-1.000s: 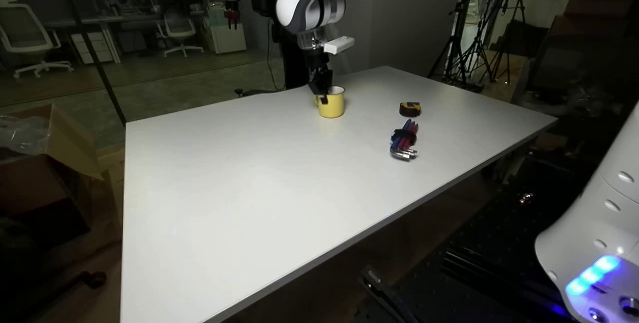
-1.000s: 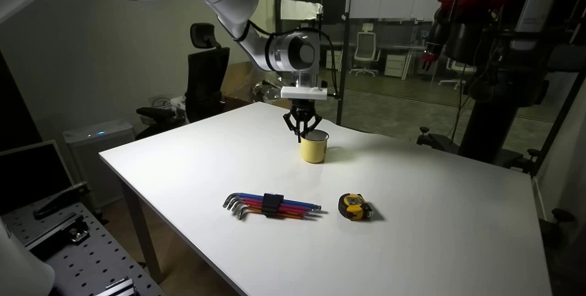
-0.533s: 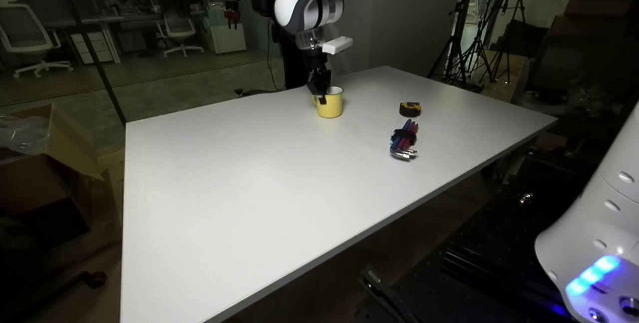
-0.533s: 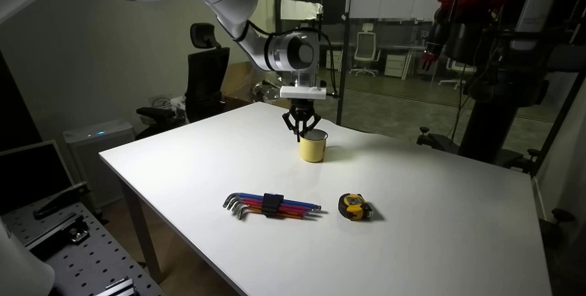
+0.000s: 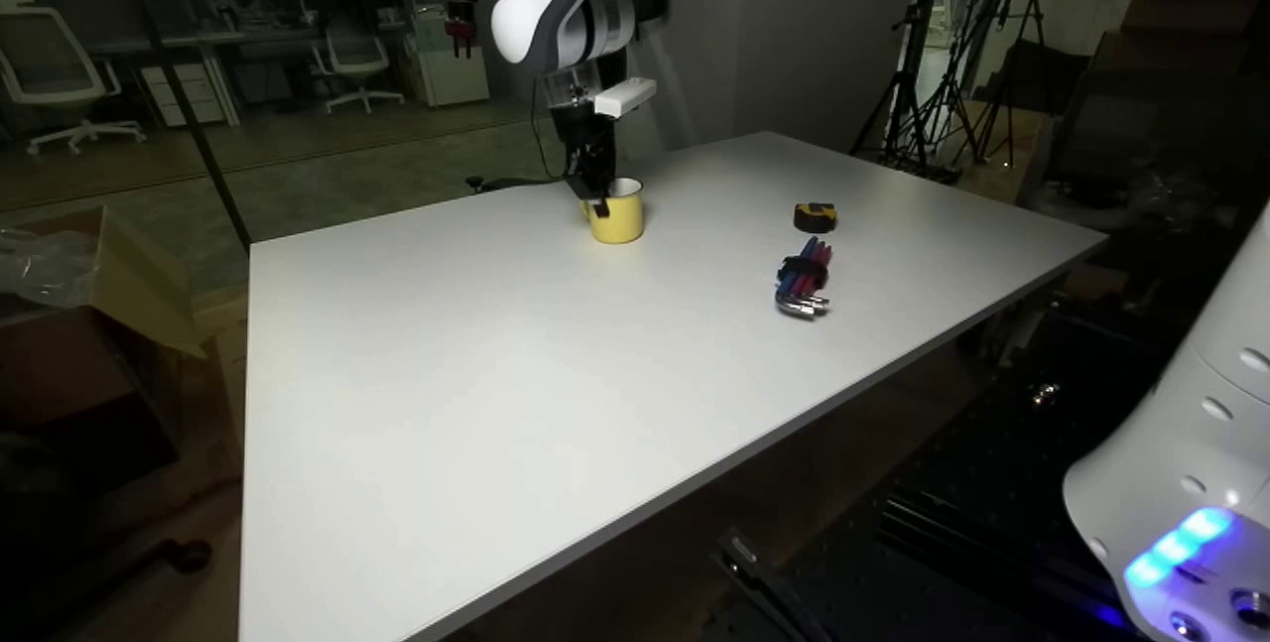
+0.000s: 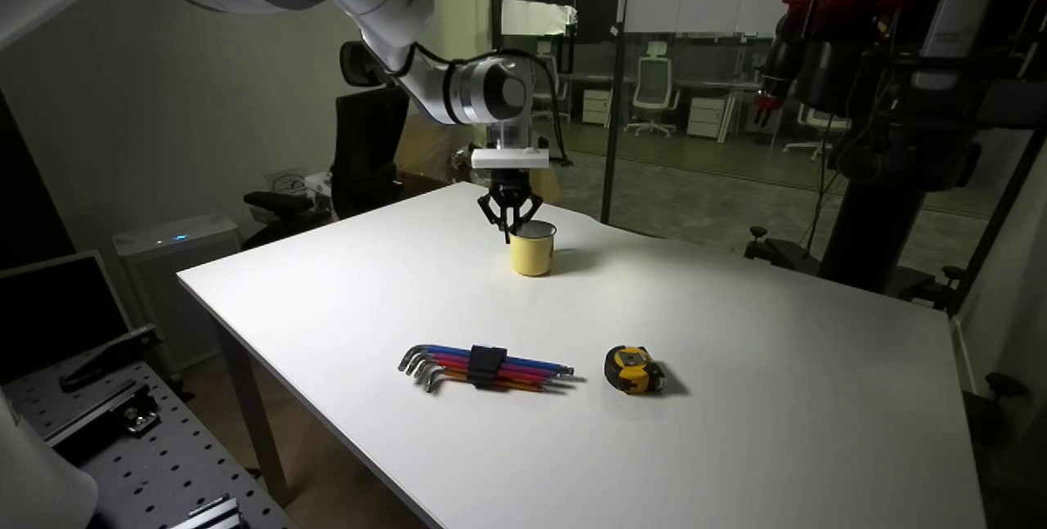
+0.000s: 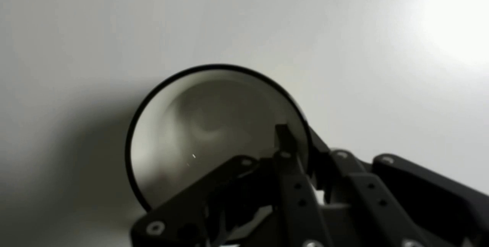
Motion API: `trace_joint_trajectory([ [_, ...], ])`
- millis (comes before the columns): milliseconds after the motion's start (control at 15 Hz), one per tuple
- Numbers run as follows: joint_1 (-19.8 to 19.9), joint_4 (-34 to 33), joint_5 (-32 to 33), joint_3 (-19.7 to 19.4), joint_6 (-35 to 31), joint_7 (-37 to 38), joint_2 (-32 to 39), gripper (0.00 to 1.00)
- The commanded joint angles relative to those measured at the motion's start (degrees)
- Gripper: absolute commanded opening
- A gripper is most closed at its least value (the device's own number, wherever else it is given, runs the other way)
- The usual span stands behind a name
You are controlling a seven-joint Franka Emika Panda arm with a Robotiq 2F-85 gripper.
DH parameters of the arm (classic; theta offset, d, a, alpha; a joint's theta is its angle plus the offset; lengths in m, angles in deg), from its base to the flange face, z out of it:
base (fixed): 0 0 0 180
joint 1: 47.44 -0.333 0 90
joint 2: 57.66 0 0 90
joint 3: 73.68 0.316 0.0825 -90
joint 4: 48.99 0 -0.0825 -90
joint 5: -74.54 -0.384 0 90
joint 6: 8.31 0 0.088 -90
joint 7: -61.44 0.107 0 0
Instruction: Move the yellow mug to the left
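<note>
The yellow mug stands upright at the far part of the table in both exterior views; it is also plain in an exterior view. In the wrist view I look down into its pale inside with a dark rim. My gripper is shut on the mug's wall at the rim, also seen in an exterior view. In the wrist view the gripper has one finger inside the mug and one outside. The mug's base touches the table.
A white table carries a set of coloured hex keys in a black holder and a black and yellow tape measure. Both lie nearer than the mug. A red and black robot arm stands beyond the table's far edge.
The gripper and the mug have moved together to the left in both exterior views, mostly in the last half second. The hex keys and the tape measure have not moved.
</note>
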Motion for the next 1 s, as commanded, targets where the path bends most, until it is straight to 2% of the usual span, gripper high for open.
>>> trace_joint_trajectory([
  [0, -2.47, -4.09, 0.76, 0.91, 1.63, 3.35, 2.23, 0.03],
  [333, -4.83, -5.63, -0.74, 2.25, 1.09, 7.17, 2.78, 0.03],
  [867, -5.15, -8.66, -3.65, 3.42, 1.28, 10.77, 4.03, 0.03],
  [933, -5.11, -8.8, -4.0, 3.4, 1.35, 11.01, 4.06, 0.36],
])
